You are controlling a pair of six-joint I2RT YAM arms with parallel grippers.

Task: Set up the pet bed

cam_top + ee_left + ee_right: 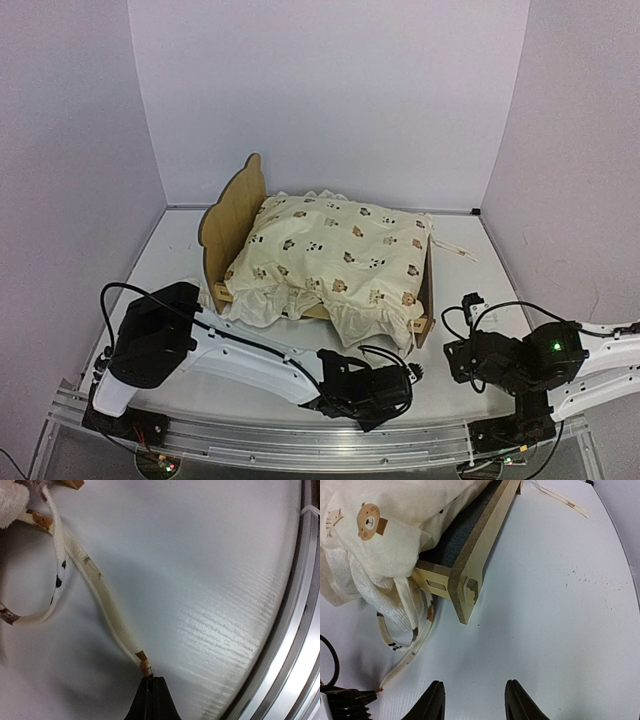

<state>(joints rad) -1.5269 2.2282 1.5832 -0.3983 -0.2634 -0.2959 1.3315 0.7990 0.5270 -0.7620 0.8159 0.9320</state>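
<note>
The pet bed stands mid-table, headboard at the left, its plywood side rail and grey base showing in the right wrist view. A cream animal-print quilt covers it and spills over the near rail. A cream tie strap runs from the quilt across the table. My left gripper is shut on that strap's tip, low on the table in front of the bed. My right gripper is open and empty, near the bed's near right corner. No pillow shows.
A second strap lies loose on the table right of the bed. A metal rail runs along the table's near edge, close to my left gripper. White walls enclose the back and sides.
</note>
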